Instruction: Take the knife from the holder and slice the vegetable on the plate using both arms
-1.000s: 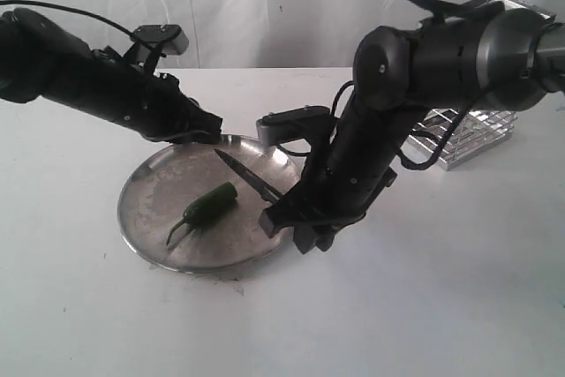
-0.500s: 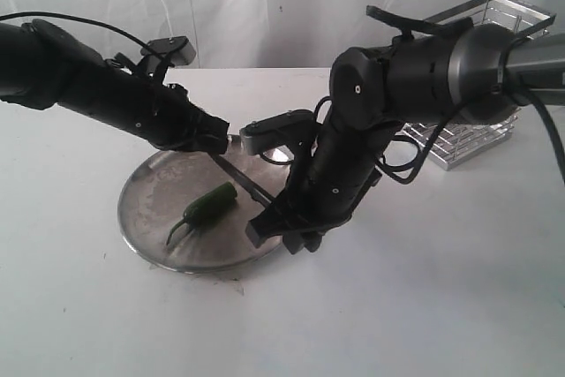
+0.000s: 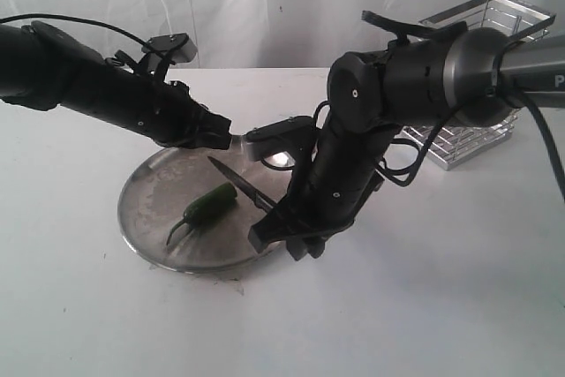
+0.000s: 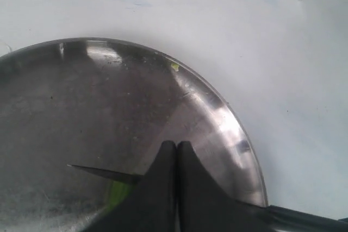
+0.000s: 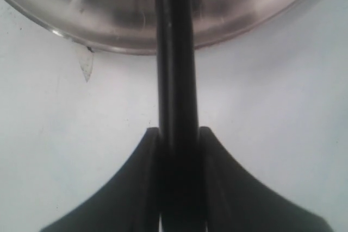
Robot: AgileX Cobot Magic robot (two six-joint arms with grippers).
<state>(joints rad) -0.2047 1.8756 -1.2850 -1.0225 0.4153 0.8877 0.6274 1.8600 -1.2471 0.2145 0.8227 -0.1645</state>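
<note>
You are past the fetch. The knife [image 3: 231,176] is out of the holder [image 3: 461,142], which stands well off the plate [image 3: 132,220] on its right side, behind the right arm. The right fingers [image 5: 154,148] are clamped on the black handle just outside the plate's near-right rim, one on each side of it. The blade reaches in over the rim toward the plate's middle.

The pepper [image 3: 210,205] lies whole on the plate, left of its middle, with the stem curling toward the near rim. The blade runs just behind it rather than across it, and I cannot tell whether the blade touches it. No cut shows, so I judge the slicing step is only being lined up.

The left fingers [image 4: 166,158] are pressed together with nothing between them. They hang over the plate's far rim, apart from the pepper. From that wrist you can see the blade tip and a sliver of green past them.

Next you likely need two things:
- Bring the left fingers down to pin the pepper near one end, parting them first if you mean to grip it.
- Swing the blade so it crosses the pepper's body, then press down.

Keep the edge away from the left fingers. The pepper may also roll on the smooth steel toward the desk [image 3: 424,297].
</note>
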